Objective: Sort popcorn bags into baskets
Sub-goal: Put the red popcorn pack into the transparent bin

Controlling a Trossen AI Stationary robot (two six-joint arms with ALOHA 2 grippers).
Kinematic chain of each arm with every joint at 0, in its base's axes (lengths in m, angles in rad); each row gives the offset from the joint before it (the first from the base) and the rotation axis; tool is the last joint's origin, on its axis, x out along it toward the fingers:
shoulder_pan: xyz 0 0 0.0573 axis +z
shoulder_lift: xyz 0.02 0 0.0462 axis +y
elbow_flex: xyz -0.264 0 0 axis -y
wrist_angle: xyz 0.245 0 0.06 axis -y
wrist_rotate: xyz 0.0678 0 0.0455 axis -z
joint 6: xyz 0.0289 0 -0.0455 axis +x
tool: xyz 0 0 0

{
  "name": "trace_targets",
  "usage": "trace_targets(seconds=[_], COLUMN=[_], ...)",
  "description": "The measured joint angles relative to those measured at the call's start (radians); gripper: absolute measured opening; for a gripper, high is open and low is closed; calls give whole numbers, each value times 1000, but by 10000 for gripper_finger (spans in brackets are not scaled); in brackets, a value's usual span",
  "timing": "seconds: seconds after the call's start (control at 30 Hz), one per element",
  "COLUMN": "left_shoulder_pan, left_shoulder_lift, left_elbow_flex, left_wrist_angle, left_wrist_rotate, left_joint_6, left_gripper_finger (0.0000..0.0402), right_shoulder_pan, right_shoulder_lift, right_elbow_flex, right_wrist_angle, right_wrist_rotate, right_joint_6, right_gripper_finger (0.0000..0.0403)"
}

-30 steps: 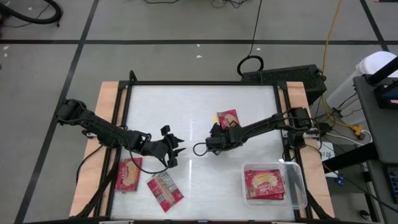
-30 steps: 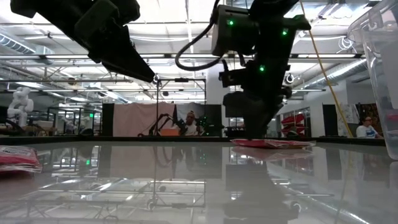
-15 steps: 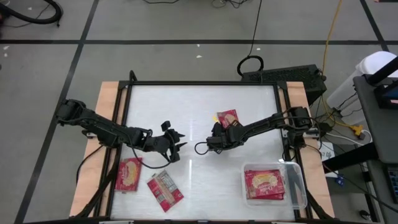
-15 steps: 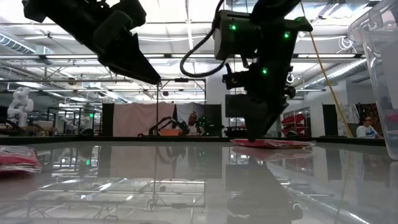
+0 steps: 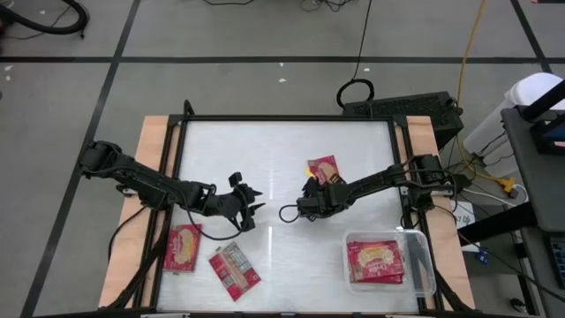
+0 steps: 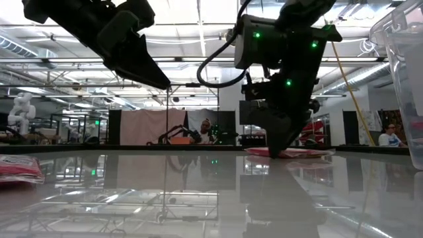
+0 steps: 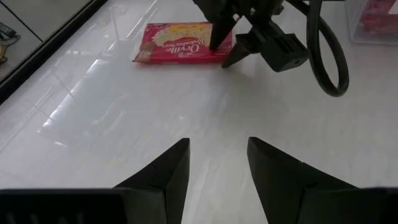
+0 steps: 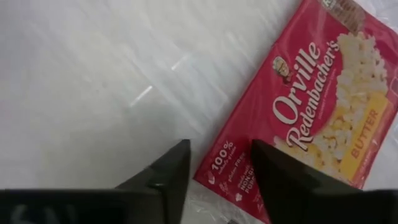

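item 1: left gripper [image 5: 251,205], held above the white table [image 5: 265,150] a little toward 9 o'clock of the table's middle, clear of the surface; fingers [image 7: 163,177] stood apart with bare table between them, nothing held.

item 2: popcorn bag [image 5: 183,248], red, picture face up, flat on the table at about 7 o'clock, near the left edge.

item 3: second popcorn bag [image 5: 234,269], grey-white print face up, lying skewed just beside item 2 toward 4 o'clock of it; whether the 2 touched could not be told.

item 4: right gripper [image 5: 310,187], near the table's middle, tilted down with its tips at the table; fingers [image 8: 166,176] stood apart and were not clamped on anything. the near corner of item 5 lay in the gap between them; contact with the packet could not be told.

item 5: third popcorn bag [image 5: 324,168], red, butter-popcorn picture up, flat on the table at about 1 o'clock of the middle, immediately beyond the right gripper.

item 6: basket [image 5: 424,243], 1 clear plastic bin with rounded corners, at about 5 o'clock, in the table's near right corner.

item 7: stacked popcorn bags [image 5: 375,262], red, lying flat inside the basket, picture face of the top 1 upward; count of the stack could not be told.
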State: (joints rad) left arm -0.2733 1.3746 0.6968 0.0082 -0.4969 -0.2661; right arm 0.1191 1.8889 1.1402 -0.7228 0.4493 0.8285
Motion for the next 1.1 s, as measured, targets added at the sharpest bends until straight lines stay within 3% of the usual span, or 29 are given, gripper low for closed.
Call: trace_targets(seconds=[0.33,0.6,0.83,1.1], left_shoulder_pan=[-10,-25,-44,-51], left_shoulder_lift=[0,0,10,169], left_elbow_flex=[0,0,0,0], left_wrist_angle=[-6,31,117,254], left_wrist_rotate=[0,0,0,25], left_joint_6=[-1,57,228,346], left_gripper_finger=[166,166,169,254], right_shoulder_pan=[5,46,93,111], right_shoulder_lift=[-9,-114,-184,-185], right_elbow_flex=[-3,-6,-5,-5], right_wrist_angle=[-18,2,123,265], right_wrist_rotate=[-2,-26,-68,-67], right_joint_6=[15,-82,-350,-509], right_gripper_finger=[12,5,3,3])
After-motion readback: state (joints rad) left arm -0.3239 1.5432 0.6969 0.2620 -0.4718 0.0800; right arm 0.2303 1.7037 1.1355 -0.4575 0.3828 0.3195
